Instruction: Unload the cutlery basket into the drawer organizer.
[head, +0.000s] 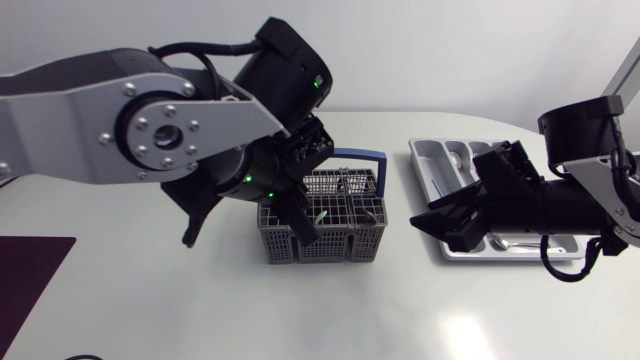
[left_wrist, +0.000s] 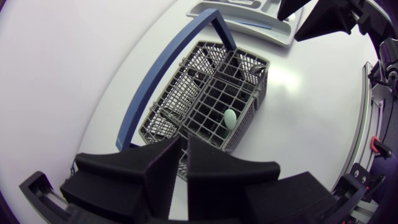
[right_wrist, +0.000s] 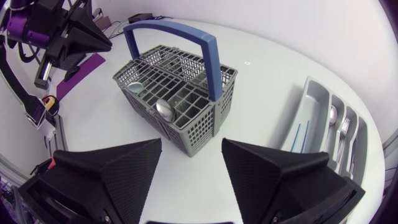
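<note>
The grey cutlery basket with a blue handle stands mid-table. My left gripper hangs over its front left corner, shut with nothing between its fingers. In the left wrist view the basket lies just ahead, a pale green handle tip showing in one cell. The grey drawer organizer sits to the right, with a spoon and other cutlery in it. My right gripper is open over the organizer's near left part. In the right wrist view a spoon stands in the basket.
A dark purple mat lies at the table's front left edge. In the right wrist view the organizer lies beside the gripper, holding a spoon, a fork and a blue-handled piece. White table shows between basket and organizer.
</note>
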